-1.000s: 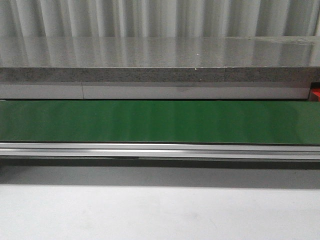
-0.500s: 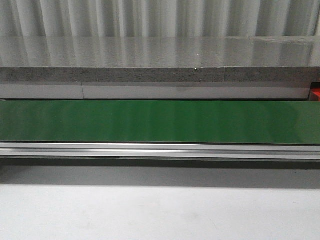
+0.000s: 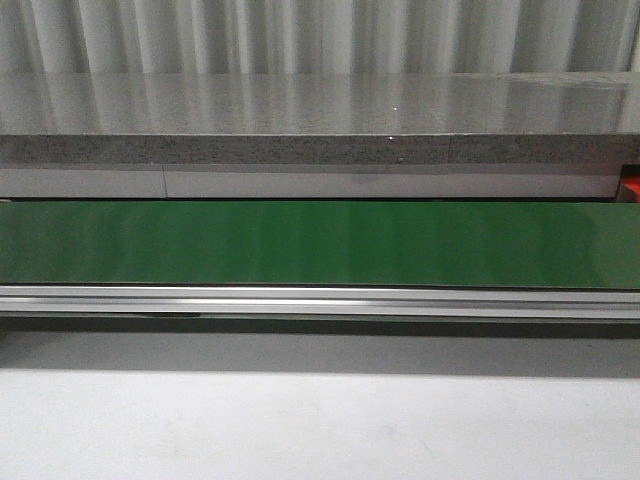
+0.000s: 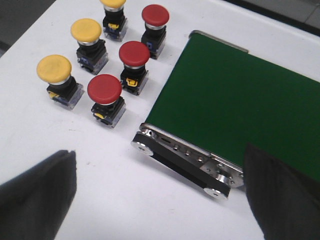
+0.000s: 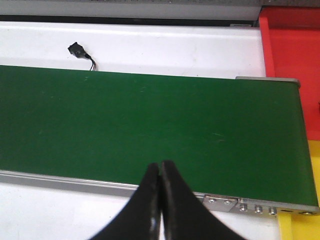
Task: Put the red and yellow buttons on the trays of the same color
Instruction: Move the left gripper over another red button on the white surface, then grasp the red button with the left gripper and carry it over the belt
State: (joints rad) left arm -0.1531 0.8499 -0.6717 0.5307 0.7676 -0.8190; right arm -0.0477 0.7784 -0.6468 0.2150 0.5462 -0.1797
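Left gripper (image 4: 155,200) hangs released near six push buttons: three red buttons (image 4: 104,90), three yellow buttons (image 4: 54,68). Right gripper (image 5: 160,172) is clenched empty over the green conveyor belt (image 5: 150,120), near the red tray (image 5: 292,42).

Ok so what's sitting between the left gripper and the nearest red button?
Nothing: in the left wrist view only bare white table separates the open left gripper from the nearest red button. The green belt's end roller lies off to the side.

- The white table (image 4: 115,175) carries a green conveyor belt (image 4: 235,100).
- Three yellow push buttons (image 4: 86,31) and three red push buttons (image 4: 134,54) stand clustered just beside the belt's end.
- A red tray (image 5: 292,45) and a yellow tray (image 5: 314,195) sit at the belt's other end.
- A small black connector (image 5: 76,49) lies beyond the belt.
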